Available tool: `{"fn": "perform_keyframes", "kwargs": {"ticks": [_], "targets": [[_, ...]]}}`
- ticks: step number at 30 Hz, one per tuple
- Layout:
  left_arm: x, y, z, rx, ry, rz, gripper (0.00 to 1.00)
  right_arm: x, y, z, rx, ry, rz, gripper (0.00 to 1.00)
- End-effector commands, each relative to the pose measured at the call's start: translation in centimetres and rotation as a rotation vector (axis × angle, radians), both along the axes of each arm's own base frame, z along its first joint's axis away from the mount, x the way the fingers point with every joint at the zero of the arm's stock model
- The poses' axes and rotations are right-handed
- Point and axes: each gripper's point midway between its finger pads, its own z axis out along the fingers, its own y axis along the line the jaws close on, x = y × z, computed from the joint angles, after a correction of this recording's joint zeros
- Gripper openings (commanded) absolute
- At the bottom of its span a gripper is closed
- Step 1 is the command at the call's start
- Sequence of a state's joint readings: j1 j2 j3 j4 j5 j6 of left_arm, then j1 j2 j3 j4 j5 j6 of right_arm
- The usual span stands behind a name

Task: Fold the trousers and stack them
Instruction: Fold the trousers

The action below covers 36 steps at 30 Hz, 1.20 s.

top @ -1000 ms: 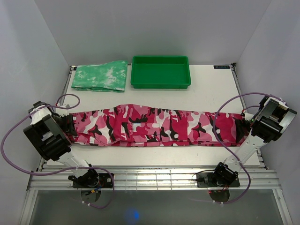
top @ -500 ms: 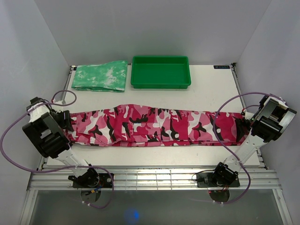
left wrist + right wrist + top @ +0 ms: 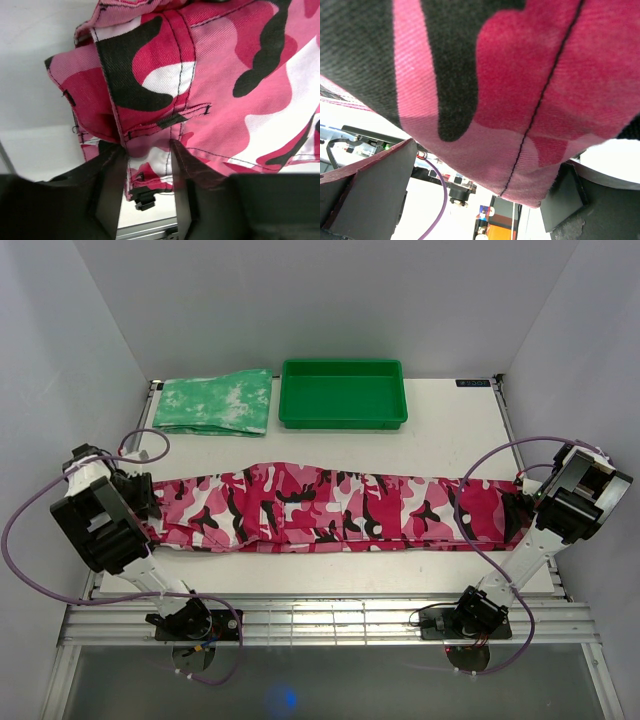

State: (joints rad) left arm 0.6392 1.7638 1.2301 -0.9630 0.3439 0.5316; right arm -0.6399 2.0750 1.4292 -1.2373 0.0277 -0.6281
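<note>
Top external: 1 trousers [image 3: 330,508], 2 grippers at ends.

Pink, white and black camouflage trousers [image 3: 330,508], stretched lengthwise across the table, seemingly folded leg over leg

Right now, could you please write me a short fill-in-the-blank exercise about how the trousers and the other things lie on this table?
1. The pink, white and black camouflage cloth trousers lie stretched out between the left hand and the ____ hand.
2. The rectangular plastic tray at the far edge of the table is ____ in colour.
3. The mottled green-and-white folded cloth lies to the ____ of that tray.
4. The left hand's fingers are closing on the trousers' ____ end.

Missing words: right; green; left; left
</note>
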Motion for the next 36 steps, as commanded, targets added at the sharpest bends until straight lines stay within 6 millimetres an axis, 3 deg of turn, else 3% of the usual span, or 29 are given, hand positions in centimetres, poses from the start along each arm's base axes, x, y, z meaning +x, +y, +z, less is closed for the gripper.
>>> {"fn": "perform_keyframes", "kwargs": {"ticks": [1,6,10,14,20,23,32,36], "targets": [[-0.1,-0.8,-0.2,-0.036,0.001,-0.008,0.45,3.6,-3.2,-1.7,-0.105,-0.148,0.013,0.98],[0.4,0.7,0.3,0.027,0.000,-0.016,0.32,3.7,-3.4,-1.7,-0.115,-0.146,0.015,0.98],[0.8,2.4,0.6,0.094,0.010,-0.032,0.11,3.8,-3.5,-1.7,-0.121,-0.149,0.016,0.97],[1.9,3.9,1.5,0.148,-0.002,-0.047,0.00,3.7,-3.6,-1.7,-0.124,-0.147,0.019,0.96],[2.9,5.9,2.3,0.215,-0.004,-0.076,0.00,3.8,-3.8,-1.9,-0.131,-0.143,0.023,0.96],[3.0,6.0,2.0,0.207,0.010,-0.085,0.00,3.7,-3.7,-1.9,-0.130,-0.144,0.019,0.96],[1.1,7.0,-0.5,0.278,0.095,-0.131,0.00,3.7,-3.9,-1.7,-0.140,-0.146,0.021,0.96],[1.4,7.9,-0.9,0.323,0.090,-0.147,0.00,3.6,-3.8,-1.5,-0.141,-0.145,0.021,0.95]]}}
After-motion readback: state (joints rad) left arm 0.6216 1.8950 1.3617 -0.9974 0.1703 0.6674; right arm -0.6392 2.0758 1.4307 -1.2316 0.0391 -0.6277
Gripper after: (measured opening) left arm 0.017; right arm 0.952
